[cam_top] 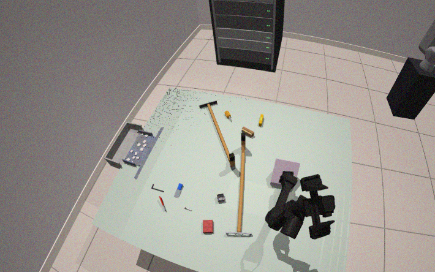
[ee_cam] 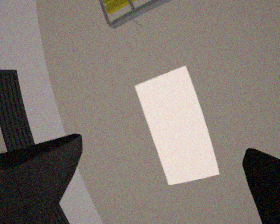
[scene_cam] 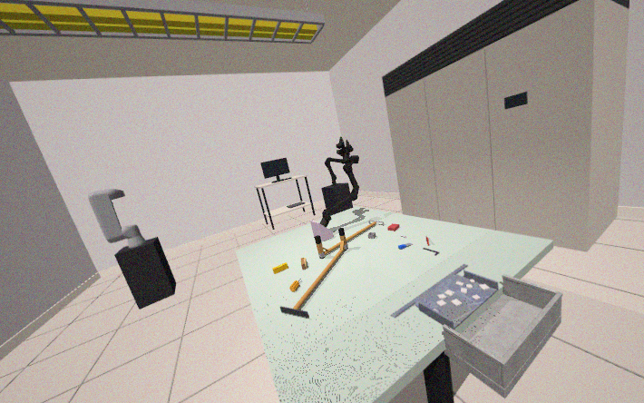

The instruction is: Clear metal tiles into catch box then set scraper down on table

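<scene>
— Whereabouts of the tool, reckoned from the long scraper (cam_top: 241, 184)?

— Well off to the right of the handle in the top view, up on the folded arm (cam_top: 288, 209). Tool (scene_cam: 345, 146) aimed at the ceiling, fingers spread almost to the limit, gripping nothing.

— Lie of the scraper?

— Flat on the worktop (cam_top: 313, 141). Metal blade (cam_top: 239, 233) at one end, dark grip and wooden block (cam_top: 247, 132) at the other, long axis nearly straight up and down in the top view. Likely calls for swinging over and down, wrist turned to set the jaws across the handle.

— And the tiles?

— Metal tiles (cam_top: 138, 148) scattered on the steel bench plate (cam_top: 144, 155), far out on the scraper's opposite side from the arm. Catch box (cam_top: 114, 152) butted onto the plate's outer end, seemingly with nothing in it yet.

— Anything in the way?

— Shorter black-headed tool (cam_top: 220, 133), grip end just beside the scraper's handle on the plate side; easy to nudge or mistake. Pink block (cam_top: 286, 171) between scraper and arm, partly hidden under a link. Small dark cube (cam_top: 221, 198) and red block (cam_top: 208, 226) near the handle's plate side. Blue piece (cam_top: 178, 188), red pen (cam_top: 162, 203) and hex key (cam_top: 157, 187) farther toward the plate, possibly in the path of a long swing.
</scene>
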Tool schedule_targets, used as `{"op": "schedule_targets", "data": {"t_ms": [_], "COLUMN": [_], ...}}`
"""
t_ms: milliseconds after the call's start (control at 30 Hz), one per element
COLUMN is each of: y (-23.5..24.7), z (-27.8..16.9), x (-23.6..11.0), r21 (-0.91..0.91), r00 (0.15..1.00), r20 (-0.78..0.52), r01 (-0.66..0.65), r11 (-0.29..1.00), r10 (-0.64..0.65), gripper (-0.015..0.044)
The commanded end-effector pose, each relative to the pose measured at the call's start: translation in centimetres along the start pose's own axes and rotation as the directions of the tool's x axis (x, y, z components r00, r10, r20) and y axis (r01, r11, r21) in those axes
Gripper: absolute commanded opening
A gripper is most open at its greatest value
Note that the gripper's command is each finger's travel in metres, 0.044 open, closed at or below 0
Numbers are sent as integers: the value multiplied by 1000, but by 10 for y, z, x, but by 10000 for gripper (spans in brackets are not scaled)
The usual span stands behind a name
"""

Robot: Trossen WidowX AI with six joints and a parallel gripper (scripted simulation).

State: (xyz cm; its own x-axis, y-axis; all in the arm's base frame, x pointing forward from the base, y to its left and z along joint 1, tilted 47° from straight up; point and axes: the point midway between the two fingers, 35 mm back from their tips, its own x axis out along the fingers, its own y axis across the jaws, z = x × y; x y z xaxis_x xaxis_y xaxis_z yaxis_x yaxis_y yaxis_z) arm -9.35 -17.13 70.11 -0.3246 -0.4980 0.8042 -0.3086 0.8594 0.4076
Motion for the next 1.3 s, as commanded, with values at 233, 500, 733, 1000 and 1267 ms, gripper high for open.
{"op": "schedule_targets", "data": {"t_ms": [233,500,733,1000,1267], "y": [-6,-13,-20,-29,-36], "z": [-3,-5,-7,-9,-10], "x": [24,39,52,65,74], "r21": [-5,-6,-6,-6,-8], "r00": [1000,1000,1000,1000,1000], "r20": [2,2,2,2,3], "r01": [-3,-2,-2,-1,2], "r11": [1000,1000,1000,1000,1000], "r10": [3,2,2,1,-2], "gripper": [440,440,440,440,440]}}
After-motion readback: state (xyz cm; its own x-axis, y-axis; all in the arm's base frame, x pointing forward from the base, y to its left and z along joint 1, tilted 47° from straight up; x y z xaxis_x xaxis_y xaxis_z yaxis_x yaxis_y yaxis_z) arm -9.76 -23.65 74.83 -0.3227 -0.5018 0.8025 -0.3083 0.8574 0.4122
